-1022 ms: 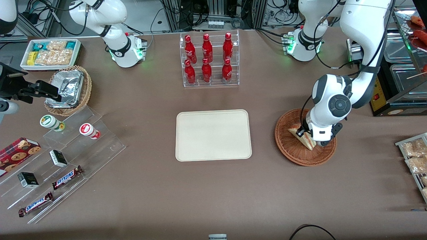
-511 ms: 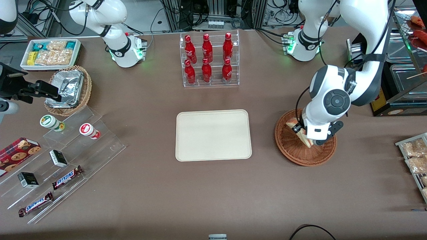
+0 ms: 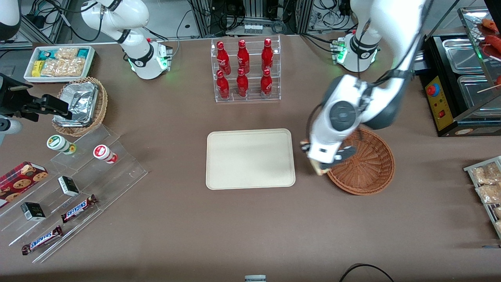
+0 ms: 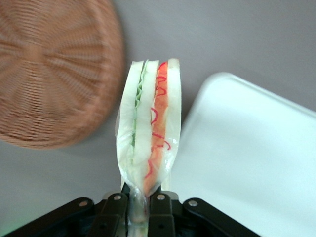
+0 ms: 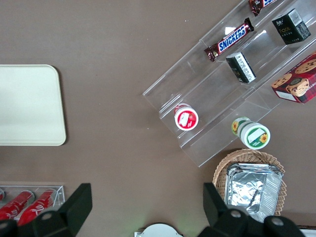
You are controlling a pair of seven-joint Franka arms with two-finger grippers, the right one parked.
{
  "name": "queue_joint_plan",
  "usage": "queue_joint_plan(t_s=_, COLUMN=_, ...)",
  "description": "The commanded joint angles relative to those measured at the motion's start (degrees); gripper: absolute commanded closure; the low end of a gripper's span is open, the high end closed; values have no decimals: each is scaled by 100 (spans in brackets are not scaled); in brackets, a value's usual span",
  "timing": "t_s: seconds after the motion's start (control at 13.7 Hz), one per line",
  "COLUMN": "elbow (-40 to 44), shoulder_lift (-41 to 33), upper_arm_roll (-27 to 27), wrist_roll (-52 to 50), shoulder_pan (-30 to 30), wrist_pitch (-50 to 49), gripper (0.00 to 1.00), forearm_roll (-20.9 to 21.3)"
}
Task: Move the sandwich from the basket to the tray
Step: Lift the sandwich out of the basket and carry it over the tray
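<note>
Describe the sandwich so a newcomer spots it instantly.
Find the cream tray at the table's centre and the reddish-brown wicker basket beside it. Between them, the gripper holds the sandwich in the air: the only white wedge, with green and red-orange layers.

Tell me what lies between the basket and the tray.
The gripper, shut on the sandwich, hangs over bare table between the basket and the tray, as the front and left wrist views show.

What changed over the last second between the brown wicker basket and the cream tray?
The left gripper, shut on the triangular white-bread sandwich, lifted it out of the round reddish-brown wicker basket and carried it toward the flat cream rectangular tray. Basket and tray stayed put.
</note>
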Motion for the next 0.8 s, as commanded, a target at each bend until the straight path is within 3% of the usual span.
queue_joint_plan(t_s=0.0, elbow=992, shoulder_lift=799, upper_arm_roll=46, wrist_roll=56, shoulder_pan=-554, wrist_pitch=-107, gripper=100, forearm_roll=-49)
queue_joint_plan(t_s=0.36, elbow=1899, shoulder_lift=1626, upper_arm_roll=10, wrist_roll=-41, shoulder_pan=-1232, wrist_pitch=103, gripper=100, forearm_roll=-49)
queue_joint_plan(t_s=0.73, elbow=1970, shoulder_lift=2039, upper_arm_roll=10, wrist_roll=-252, shoulder_pan=-1619, wrist_pitch=1061, gripper=100, forearm_roll=-49)
